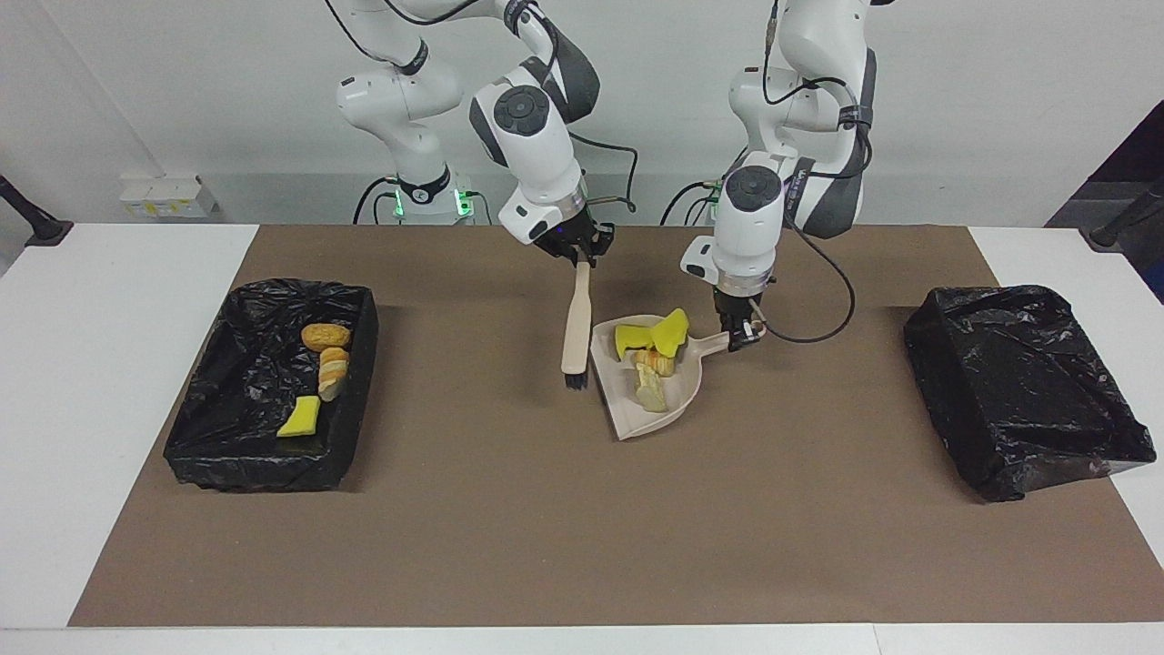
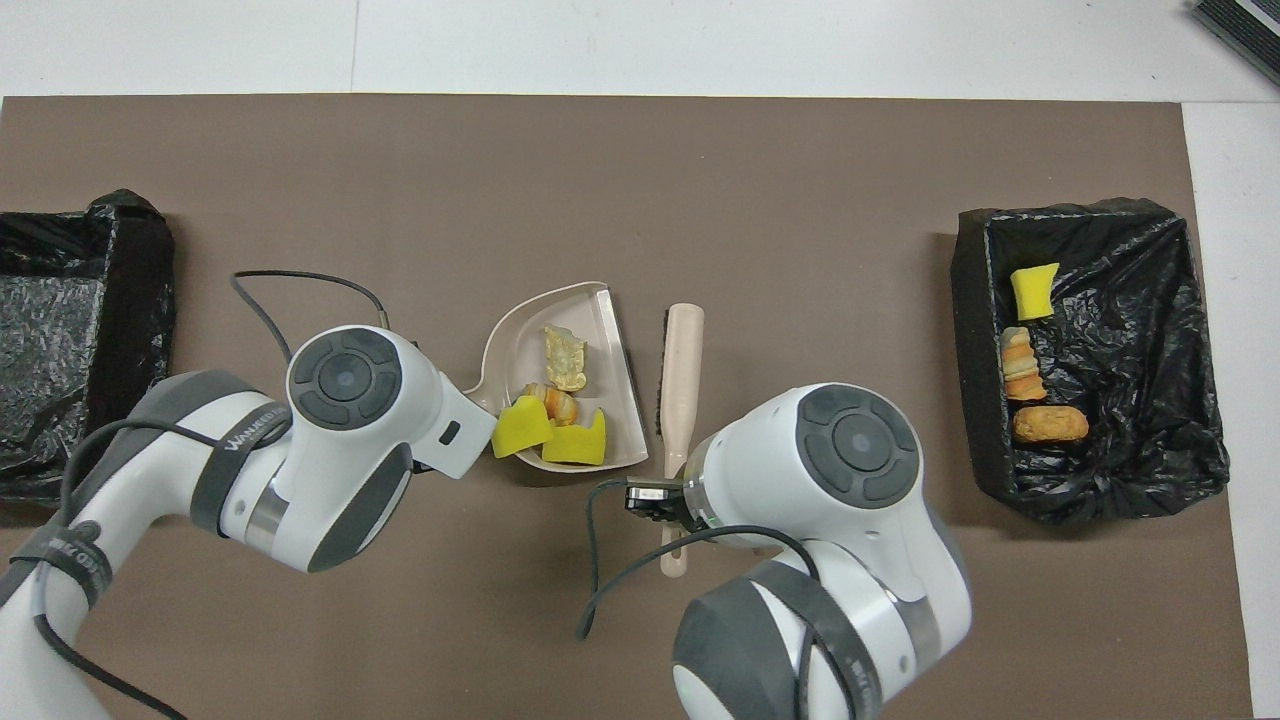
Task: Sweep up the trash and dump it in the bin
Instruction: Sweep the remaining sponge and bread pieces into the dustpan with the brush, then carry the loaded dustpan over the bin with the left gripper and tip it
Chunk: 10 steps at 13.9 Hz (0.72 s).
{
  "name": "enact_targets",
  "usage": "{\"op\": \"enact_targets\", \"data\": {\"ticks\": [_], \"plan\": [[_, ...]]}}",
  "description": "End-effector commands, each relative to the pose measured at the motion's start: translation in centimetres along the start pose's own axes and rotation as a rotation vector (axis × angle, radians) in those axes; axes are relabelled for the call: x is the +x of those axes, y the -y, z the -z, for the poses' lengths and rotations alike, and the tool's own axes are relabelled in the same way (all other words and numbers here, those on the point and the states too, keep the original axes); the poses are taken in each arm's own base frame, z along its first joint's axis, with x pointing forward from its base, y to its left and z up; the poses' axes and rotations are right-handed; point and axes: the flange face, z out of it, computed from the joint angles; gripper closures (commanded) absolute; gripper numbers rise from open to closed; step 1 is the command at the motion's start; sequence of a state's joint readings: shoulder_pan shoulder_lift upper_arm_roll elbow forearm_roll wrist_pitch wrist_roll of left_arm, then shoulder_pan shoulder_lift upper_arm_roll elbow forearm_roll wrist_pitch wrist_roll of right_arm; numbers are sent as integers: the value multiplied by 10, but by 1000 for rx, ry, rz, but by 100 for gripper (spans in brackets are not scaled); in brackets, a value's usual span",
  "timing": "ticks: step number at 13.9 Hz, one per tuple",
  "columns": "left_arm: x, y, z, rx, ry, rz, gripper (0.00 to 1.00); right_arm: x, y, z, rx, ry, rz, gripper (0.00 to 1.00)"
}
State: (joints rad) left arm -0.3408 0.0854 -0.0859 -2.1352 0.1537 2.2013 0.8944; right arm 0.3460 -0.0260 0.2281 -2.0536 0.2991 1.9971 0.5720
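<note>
Left gripper (image 1: pixel 742 334) clamps dustpan (image 1: pixel 677 405) handle, right gripper (image 1: pixel 576 254) clamps brush (image 1: pixel 575 323) – yellow sponge (image 1: pixel 671 331) perched on rim may tumble if pan tilts.

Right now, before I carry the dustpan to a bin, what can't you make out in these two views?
- Overhead view: the left gripper on the dustpan handle, hidden by its own wrist.
- Overhead view: the right gripper on the brush handle, under its wrist.
- Overhead view: the empty bin, cut off by the edge.
- Facing view: whether the dustpan's lip touches the mat.
- Both views: the trash, piled, count uncertain.
</note>
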Motion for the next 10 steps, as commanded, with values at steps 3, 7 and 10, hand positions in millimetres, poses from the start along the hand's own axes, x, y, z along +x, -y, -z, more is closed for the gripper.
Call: {"op": "enact_targets", "data": {"ticks": [3,7,10], "plan": [[-46,50,32,-28,-36,-21,100,-6,-94,27,-97,-30,105,100],[-97,92,55,-60,-58,-49,100,-4,-186,12,-115,7,197,100],[-137,116,76,-62,-65,-55,100,-9,-211,-5,-124,51,193,100]]}}
